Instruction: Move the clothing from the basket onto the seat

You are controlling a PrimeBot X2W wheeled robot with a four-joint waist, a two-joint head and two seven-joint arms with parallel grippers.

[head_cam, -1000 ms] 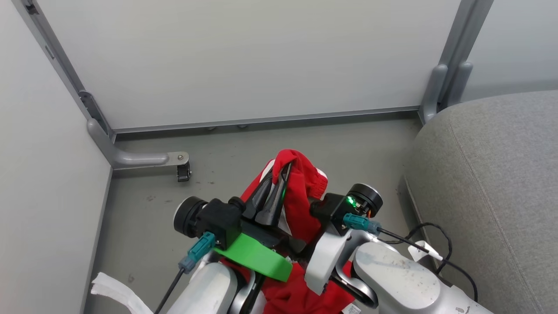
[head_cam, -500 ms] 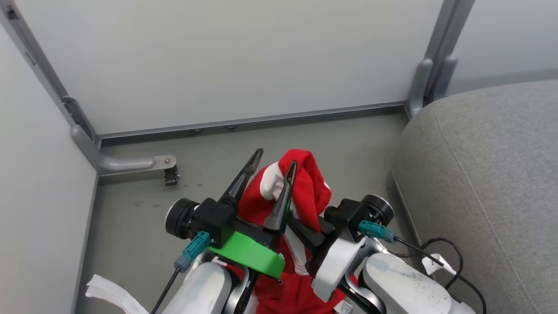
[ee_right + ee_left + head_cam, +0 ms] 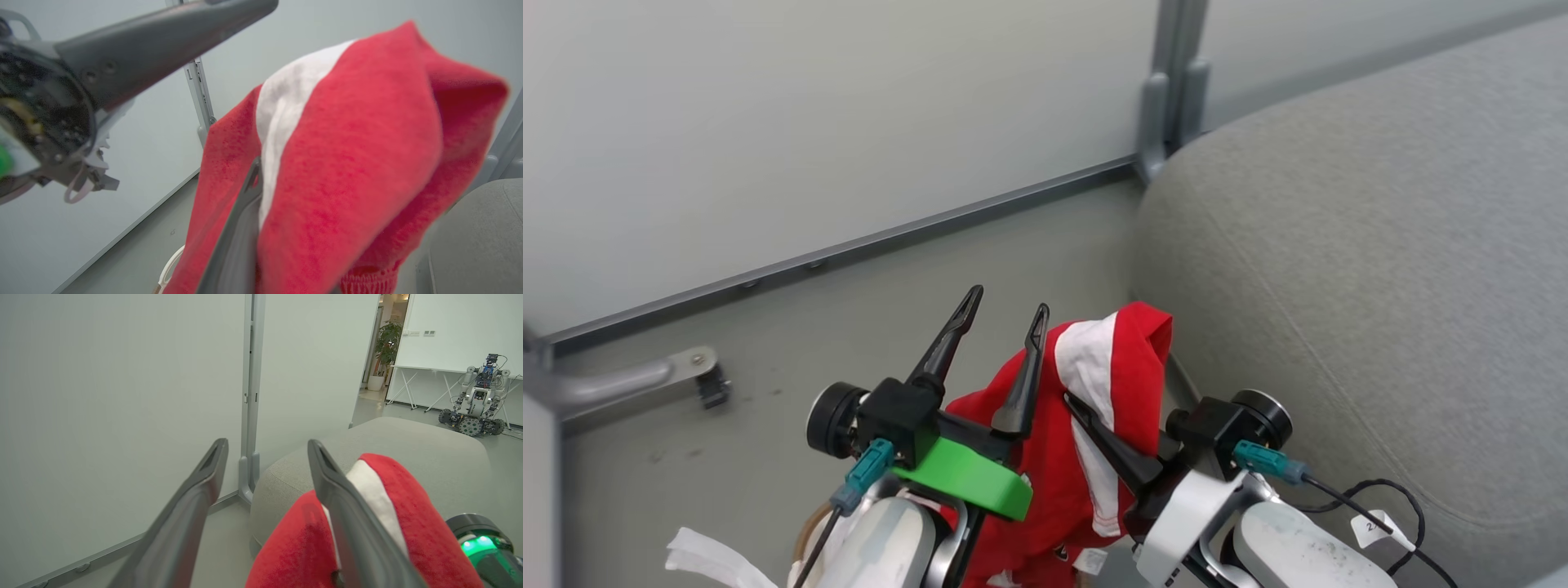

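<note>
The red clothing (image 3: 1123, 359) with its broad white stripe hangs in the air, draped over my right gripper (image 3: 1086, 394), which is shut on it; one finger lies on the outside of the fabric. In the right wrist view one dark finger (image 3: 241, 232) runs up over the clothing (image 3: 351, 163). My left gripper (image 3: 1005, 309) stands open just left of the garment, holding nothing; in the left wrist view the left gripper (image 3: 265, 451) has the clothing (image 3: 392, 506) against the outside of one finger. The grey seat (image 3: 1356, 245) lies right beside it. A sliver of the basket rim (image 3: 803, 527) shows at the bottom.
Pale partition walls (image 3: 809, 122) with a grey metal post (image 3: 1172, 90) close off the back. A caster foot (image 3: 712, 384) stands on the grey floor at left. A white strip on my left arm sticks out at lower left. Another robot (image 3: 474, 408) stands far off.
My left gripper opened and let go of the clothing, which now hangs from the right gripper alone. The head camera swung right, bringing the seat closer.
</note>
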